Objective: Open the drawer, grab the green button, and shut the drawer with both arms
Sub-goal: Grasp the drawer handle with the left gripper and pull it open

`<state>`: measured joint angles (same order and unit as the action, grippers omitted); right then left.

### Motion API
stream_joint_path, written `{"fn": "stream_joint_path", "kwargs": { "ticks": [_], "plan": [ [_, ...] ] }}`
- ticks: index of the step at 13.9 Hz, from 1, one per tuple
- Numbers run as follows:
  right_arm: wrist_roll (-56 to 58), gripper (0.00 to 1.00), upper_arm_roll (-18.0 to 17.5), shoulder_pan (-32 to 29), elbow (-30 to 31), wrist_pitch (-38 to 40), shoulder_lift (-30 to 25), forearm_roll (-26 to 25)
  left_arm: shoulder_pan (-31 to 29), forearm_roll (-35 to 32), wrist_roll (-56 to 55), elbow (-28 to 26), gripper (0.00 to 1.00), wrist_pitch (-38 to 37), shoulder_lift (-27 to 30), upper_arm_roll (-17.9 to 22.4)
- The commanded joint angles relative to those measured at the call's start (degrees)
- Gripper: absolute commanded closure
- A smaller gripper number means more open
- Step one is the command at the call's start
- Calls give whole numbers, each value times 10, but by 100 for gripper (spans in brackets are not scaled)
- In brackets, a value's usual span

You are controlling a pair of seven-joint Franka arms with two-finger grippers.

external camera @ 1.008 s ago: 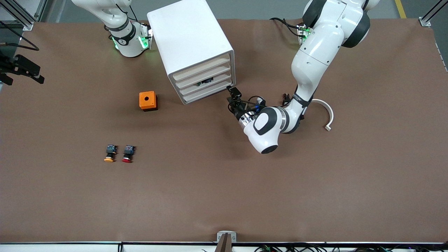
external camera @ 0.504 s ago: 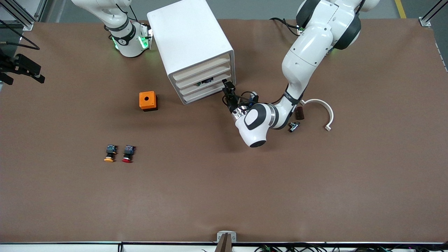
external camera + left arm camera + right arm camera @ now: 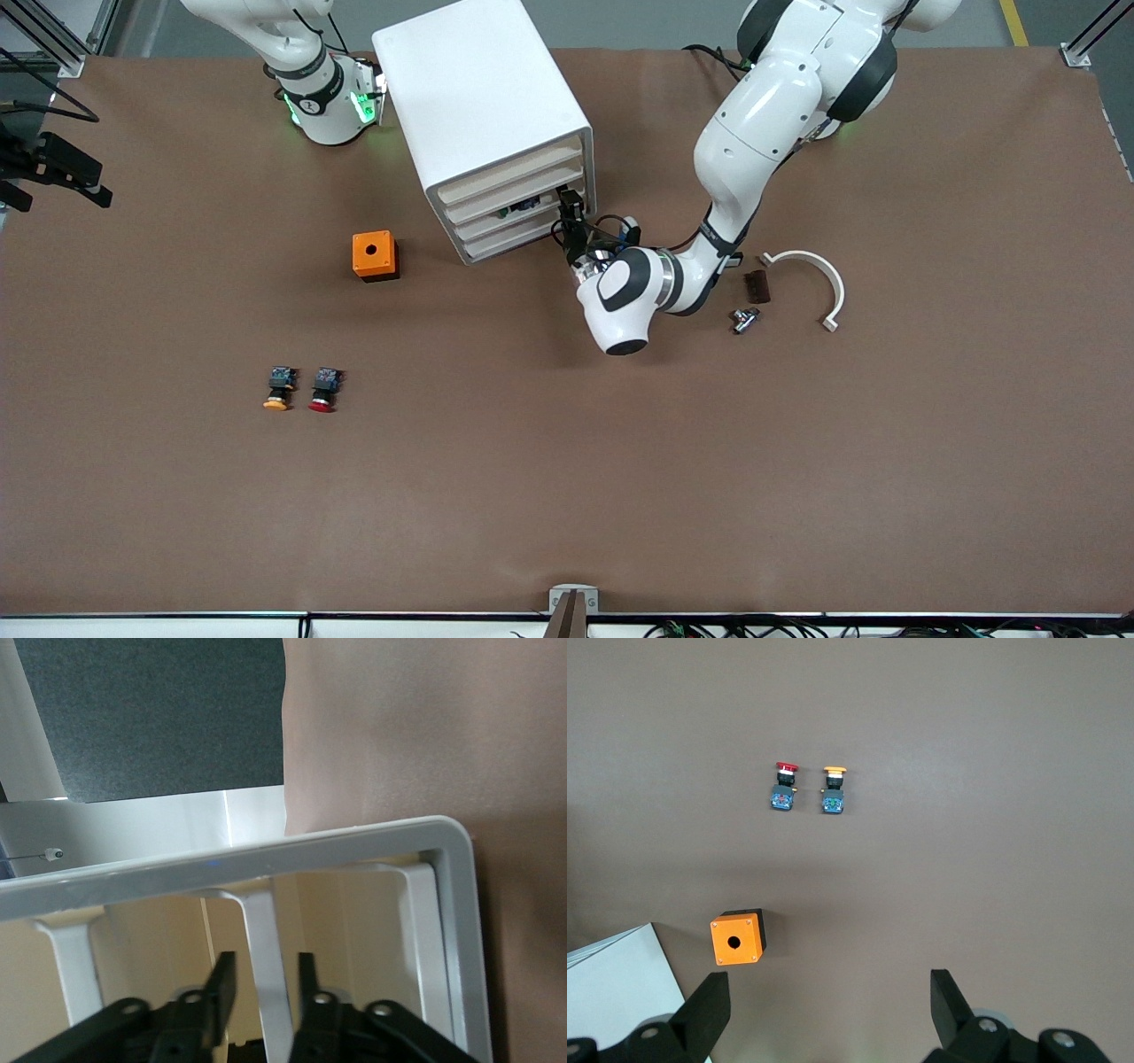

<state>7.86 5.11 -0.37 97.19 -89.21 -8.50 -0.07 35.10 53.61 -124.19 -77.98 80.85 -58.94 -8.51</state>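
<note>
Two tools mine: left tool [image 3: 568, 202] nipping drawer [image 3: 512, 217] front edge at cabinet [image 3: 483, 115]; right tool [image 3: 831, 1005] wide open, empty, waiting.

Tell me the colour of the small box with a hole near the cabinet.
Orange, black beneath; the box shows best in the front view.

Probably a robotics lab: brown-covered table [image 3: 567, 496], aluminium frame posts [image 3: 53, 35], cables.
</note>
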Motion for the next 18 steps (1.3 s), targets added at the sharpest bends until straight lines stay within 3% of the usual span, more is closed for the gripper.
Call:
{"fn": "stream_joint_path", "kwargs": {
  "ticks": [1,6,18],
  "plan": [
    [-5,0,1,4,13,-1,-13,-1,3,12,-12,6,87,-11,-6,2],
    [4,0,1,4,5,10,-10,-6,-5,12,-11,6,90,-10,-7,7],
    [5,0,2,4,-17,-3,57,-5,-123,15,-9,18,83,37,-11,10]
  ]
}}
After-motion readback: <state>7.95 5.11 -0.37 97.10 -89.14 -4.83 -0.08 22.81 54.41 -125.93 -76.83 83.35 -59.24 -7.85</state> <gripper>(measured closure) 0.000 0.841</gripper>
